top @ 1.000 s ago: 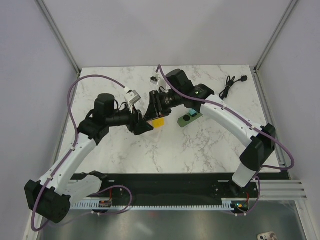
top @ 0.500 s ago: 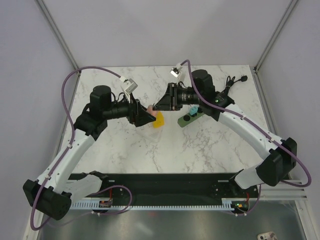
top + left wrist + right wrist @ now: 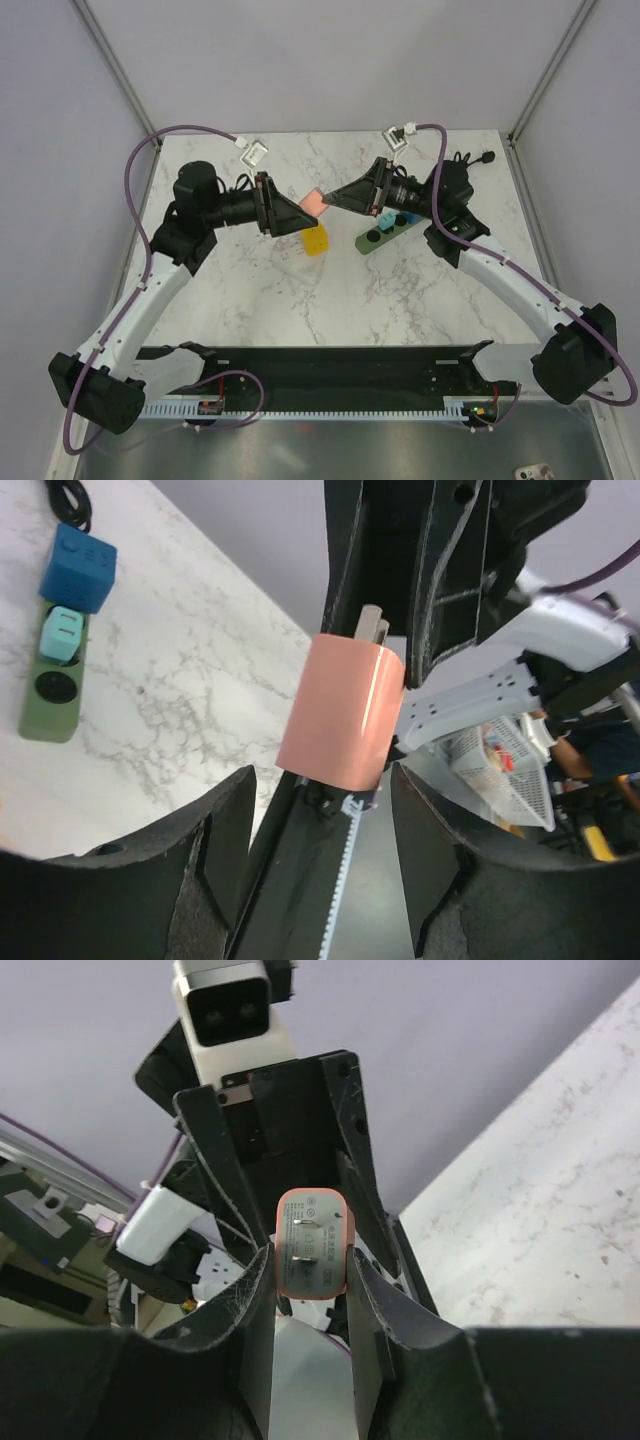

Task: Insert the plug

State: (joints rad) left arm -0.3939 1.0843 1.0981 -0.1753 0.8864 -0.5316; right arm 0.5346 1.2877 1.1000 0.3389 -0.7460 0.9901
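Note:
The plug (image 3: 312,204) is a pink adapter with two flat metal prongs, held in the air above the table between the two arms. My right gripper (image 3: 310,1255) is shut on the plug (image 3: 314,1244), its pads against the two sides, prongs facing its camera. My left gripper (image 3: 322,772) faces it, open, with its fingers (image 3: 228,852) on either side just short of the plug (image 3: 342,712) and not touching. In the top view the left gripper (image 3: 297,212) and the right gripper (image 3: 330,200) meet tip to tip. The green power strip (image 3: 381,236) lies on the table under the right arm.
A blue cube adapter (image 3: 78,555) and a teal plug (image 3: 62,635) sit in the green strip (image 3: 48,705). A yellow adapter (image 3: 315,241) sits in a white power strip below the grippers. A coiled black cable (image 3: 458,172) rests at the back right corner.
Both grippers have lifted away from the table near the yellow adapter and tilted up. The right arm swung back to the right, and the pink plug now shows between the two tips.

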